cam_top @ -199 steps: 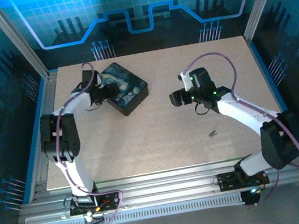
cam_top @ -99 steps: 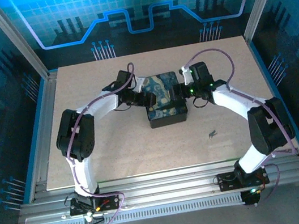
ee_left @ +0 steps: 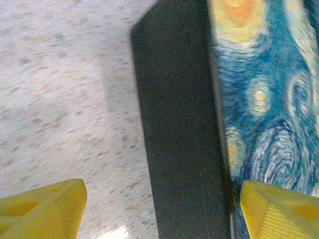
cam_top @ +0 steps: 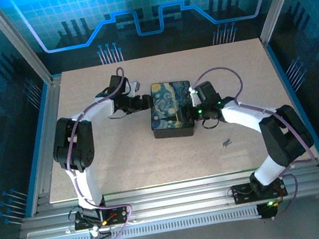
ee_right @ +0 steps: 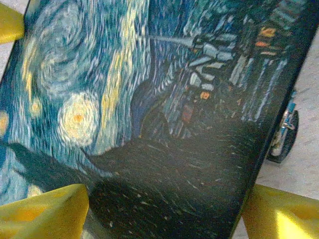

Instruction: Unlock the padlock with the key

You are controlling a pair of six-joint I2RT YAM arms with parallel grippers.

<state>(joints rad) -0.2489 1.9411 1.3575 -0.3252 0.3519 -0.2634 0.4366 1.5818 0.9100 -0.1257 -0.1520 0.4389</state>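
Observation:
The dark box with the swirling blue-yellow lid (cam_top: 173, 116) lies at mid-table. My left gripper (cam_top: 143, 102) is open at its left edge; in the left wrist view (ee_left: 162, 211) one yellow finger is over the table, the other over the lid, and the dark side wall (ee_left: 179, 149) lies between. My right gripper (cam_top: 194, 106) is open at the box's right side, fingers spread over the lid (ee_right: 164, 214). The padlock (ee_right: 283, 133), dark with a silvery shackle, hangs at the box's edge. The key (cam_top: 226, 142) lies alone on the table, front right.
The speckled tabletop (cam_top: 118, 163) is framed by aluminium rails (cam_top: 49, 119) on the left and along the front. Blue-lit panels wall the back and sides. A yellow fingertip of the other gripper (ee_right: 10, 22) shows at the lid's far corner.
The box has travelled from the back left to mid-table and turned. Since half a second ago it slid a little left and nearer; the right gripper followed it down.

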